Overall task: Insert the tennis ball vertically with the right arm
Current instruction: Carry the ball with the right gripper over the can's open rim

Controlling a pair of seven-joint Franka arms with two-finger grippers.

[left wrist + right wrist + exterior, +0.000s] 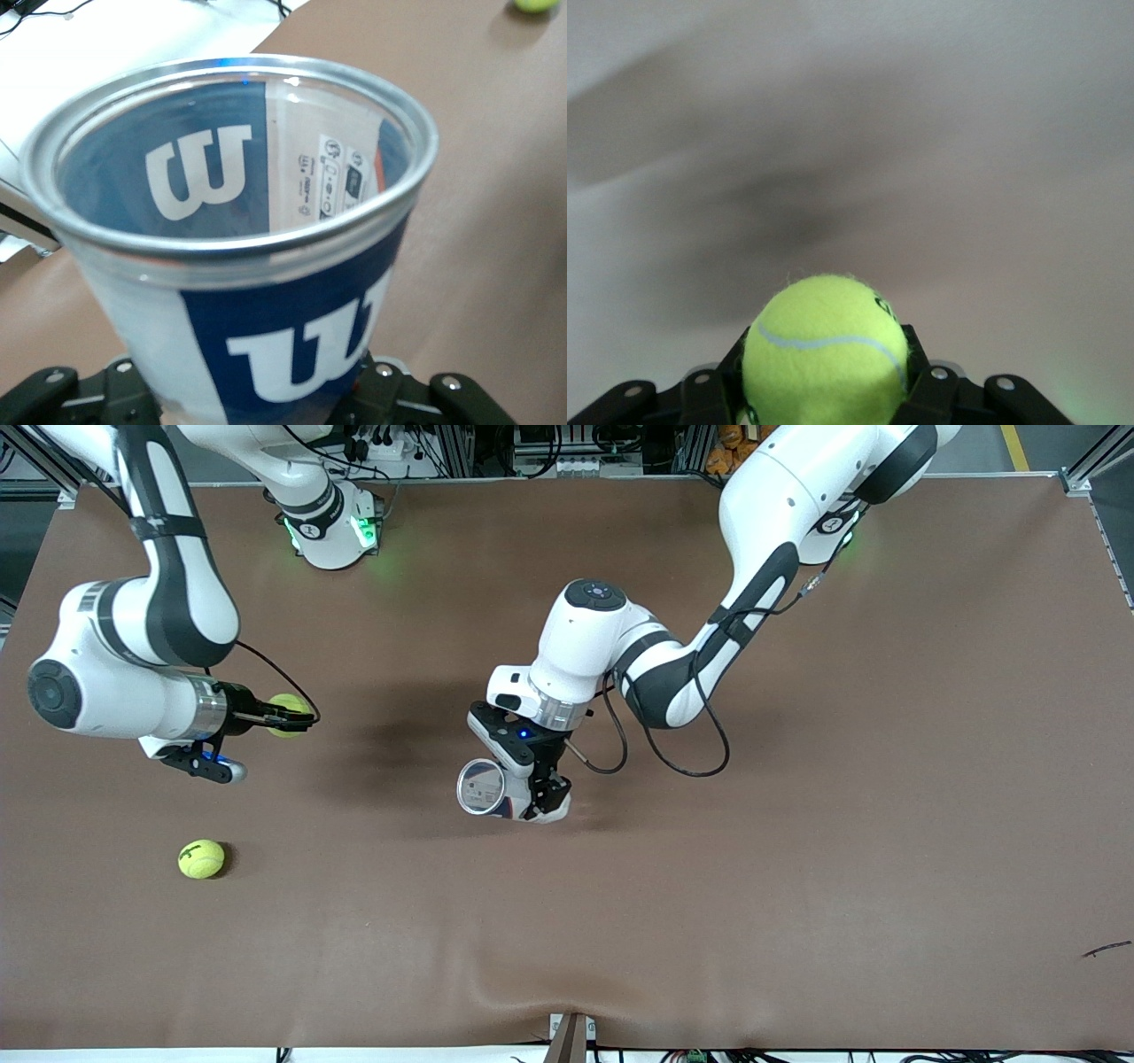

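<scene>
My right gripper [285, 716] is shut on a yellow-green tennis ball [288, 714] and holds it above the brown table toward the right arm's end. The ball fills the lower middle of the right wrist view [826, 350], clamped between black fingers [709, 390]. My left gripper [532, 797] is shut on a blue and white ball can [485, 788] with a silver rim, near the table's middle. The can's open mouth faces the front camera. In the left wrist view the can [239, 230] looks empty inside.
A second tennis ball [201, 859] lies on the table nearer the front camera than my right gripper; it shows small in the left wrist view [538, 4]. The brown table cover [797, 850] has a thin dark mark near its front edge.
</scene>
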